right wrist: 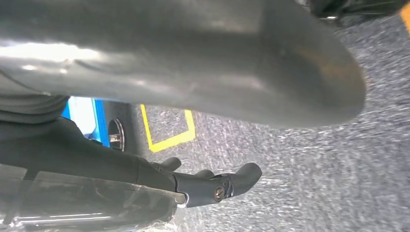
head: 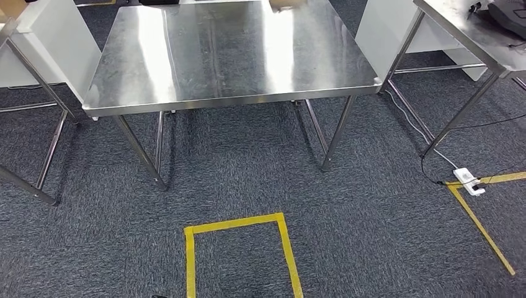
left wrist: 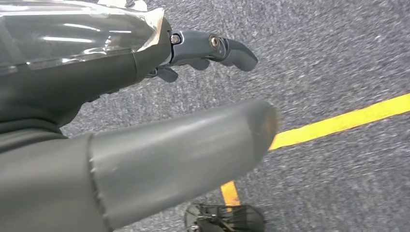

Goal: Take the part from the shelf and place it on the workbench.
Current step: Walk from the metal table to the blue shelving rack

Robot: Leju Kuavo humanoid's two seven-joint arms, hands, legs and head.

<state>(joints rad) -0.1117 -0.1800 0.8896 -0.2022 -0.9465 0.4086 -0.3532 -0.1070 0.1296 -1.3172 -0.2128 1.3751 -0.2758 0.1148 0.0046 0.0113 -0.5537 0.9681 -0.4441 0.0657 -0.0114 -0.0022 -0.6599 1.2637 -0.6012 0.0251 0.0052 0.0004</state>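
A bare stainless steel workbench [head: 229, 56] stands straight ahead on the grey carpet. A small tan object [head: 288, 5] is cut off by the picture's edge at the bench's far side; I cannot tell what it is. In the left wrist view my left hand [left wrist: 96, 87] hangs over the carpet, its thick thumb [left wrist: 183, 154] well apart from its dark fingers [left wrist: 212, 48], holding nothing. My right hand [right wrist: 96, 159] hangs the same way in the right wrist view, thumb [right wrist: 217, 63] and fingers [right wrist: 217, 186] spread with nothing between them.
Two more steel tables flank the bench, one at the left [head: 12, 37] and one at the right [head: 471, 37]. A white power strip [head: 469, 181] with cables lies on the floor at the right. Yellow tape [head: 242, 248] marks a square in front of me.
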